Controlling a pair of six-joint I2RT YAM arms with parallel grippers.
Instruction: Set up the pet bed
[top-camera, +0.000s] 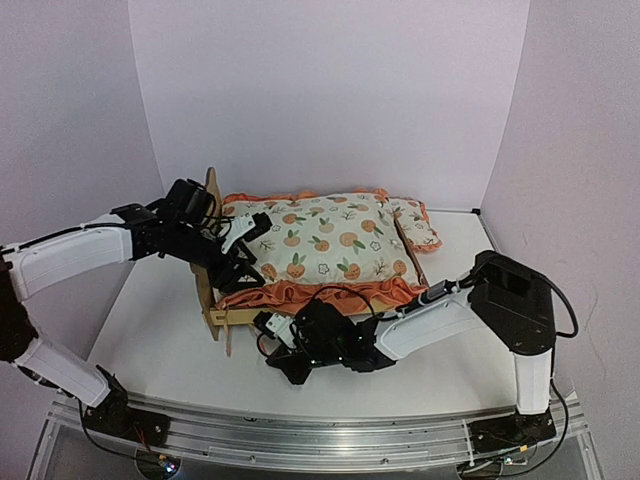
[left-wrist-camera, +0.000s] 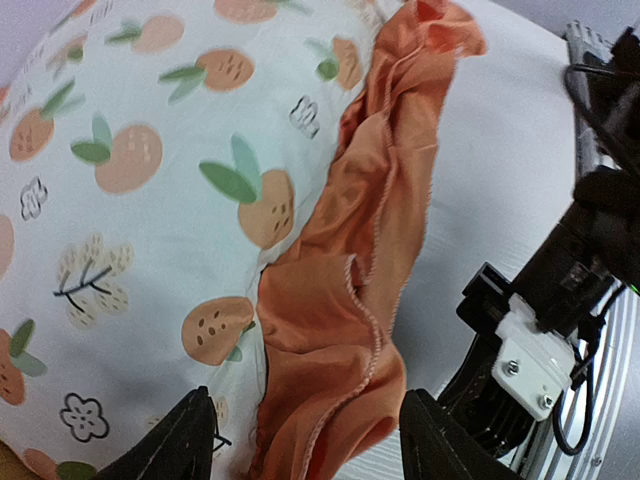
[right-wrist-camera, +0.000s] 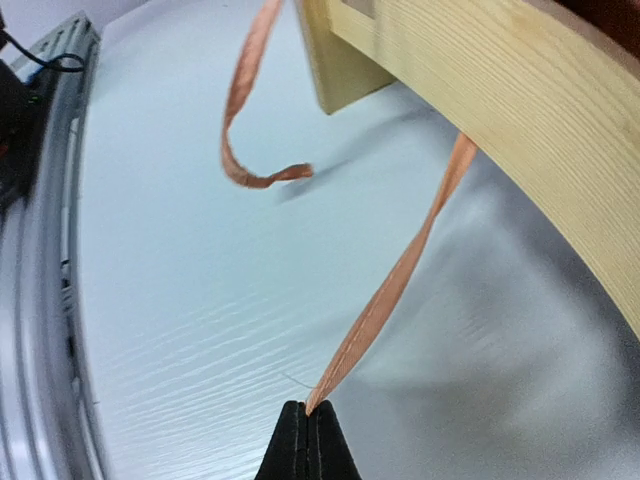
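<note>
Two claws at work. Top: pet bed (top-camera: 225, 318) sits mid-bench (top-camera: 150, 330), cushion (top-camera: 330, 240) on it. Left wrist: left claw (left-wrist-camera: 310, 445) apart over the ruffle (left-wrist-camera: 370, 250). Right wrist: right claw (right-wrist-camera: 306, 440) clamped on the tie ribbon (right-wrist-camera: 390, 290). Pull gently so the frame doesn't drag.

White table (top-camera: 150, 330) under the pet bed (top-camera: 228, 318), small fruit-print pillow (top-camera: 418, 225) beside it.
</note>
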